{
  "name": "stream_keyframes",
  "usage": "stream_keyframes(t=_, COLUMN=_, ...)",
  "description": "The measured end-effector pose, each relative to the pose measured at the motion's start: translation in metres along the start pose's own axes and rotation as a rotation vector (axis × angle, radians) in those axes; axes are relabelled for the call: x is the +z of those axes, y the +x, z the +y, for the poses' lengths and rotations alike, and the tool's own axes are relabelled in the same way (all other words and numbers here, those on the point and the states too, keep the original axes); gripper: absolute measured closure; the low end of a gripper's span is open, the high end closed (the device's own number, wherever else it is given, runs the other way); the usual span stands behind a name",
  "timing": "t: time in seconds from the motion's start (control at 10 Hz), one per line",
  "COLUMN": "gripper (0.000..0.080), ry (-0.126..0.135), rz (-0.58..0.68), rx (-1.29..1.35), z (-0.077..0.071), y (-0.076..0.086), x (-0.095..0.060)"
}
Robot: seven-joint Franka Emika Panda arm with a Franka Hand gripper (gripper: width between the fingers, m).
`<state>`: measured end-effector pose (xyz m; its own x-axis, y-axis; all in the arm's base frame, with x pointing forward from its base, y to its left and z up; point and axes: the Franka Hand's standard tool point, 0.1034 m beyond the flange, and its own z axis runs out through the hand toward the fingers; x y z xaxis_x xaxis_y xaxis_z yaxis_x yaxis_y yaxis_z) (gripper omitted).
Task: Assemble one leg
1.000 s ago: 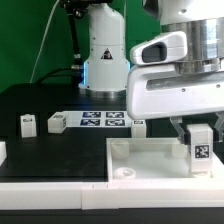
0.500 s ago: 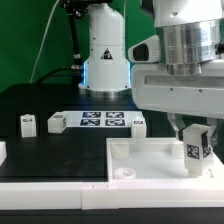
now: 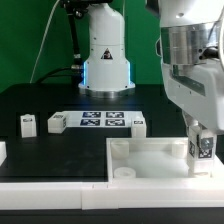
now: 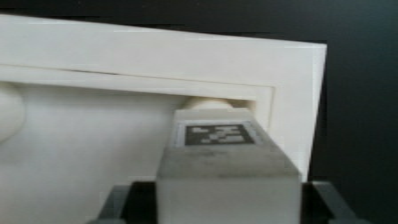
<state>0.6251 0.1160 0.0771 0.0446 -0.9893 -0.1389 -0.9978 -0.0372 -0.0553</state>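
As our pincer [image 3: 200,141] clamps the small white rectangular plastic leg [image 3: 201,150] at four o'clock in the exterior view, long axis vertical, the round corner socket [image 4: 214,103] of the large white square tray [image 3: 150,146] shows just beside its lower end

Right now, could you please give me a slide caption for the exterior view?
Panda gripper holding a tagged white leg upright by a corner of the white tray.
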Motion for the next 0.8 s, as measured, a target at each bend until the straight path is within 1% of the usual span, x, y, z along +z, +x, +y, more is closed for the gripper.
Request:
stream_keyframes(t=0.1, gripper=0.0508, ry=0.001, rz=-0.003, rx=0.071, z=-0.0001, y=-0.0005, x=0.0001)
stream_keyframes(t=0.2, gripper=0.0508, ry=0.001, rz=-0.003, rx=0.029, z=0.0000, y=-0.0008, x=0.0001)
stream_keyframes(t=0.3, gripper=0.0331, ry=0.003, rz=-0.003, rx=-0.021, z=-0.0002, y=-0.0010, x=0.0001)
stream_keyframes(t=0.4, gripper=0.0213, ry=0.012, rz=-0.001, rx=-0.054, z=-0.0012, y=-0.0021, x=0.0002)
stream_keyframes(t=0.5, gripper=0.0213, ry=0.012, rz=0.000, rx=-0.116, z=-0.0013, y=-0.0030, x=0.0000)
stream_keyframes(t=0.6, gripper=0.0163, ry=0.011, rz=0.002, rx=-0.274, z=-0.0016, y=-0.0026, x=-0.0002)
stream_keyframes(t=0.8, gripper=0.0154, ry=0.009, rz=0.002, rx=-0.527, z=-0.0008, y=-0.0048, x=0.0003)
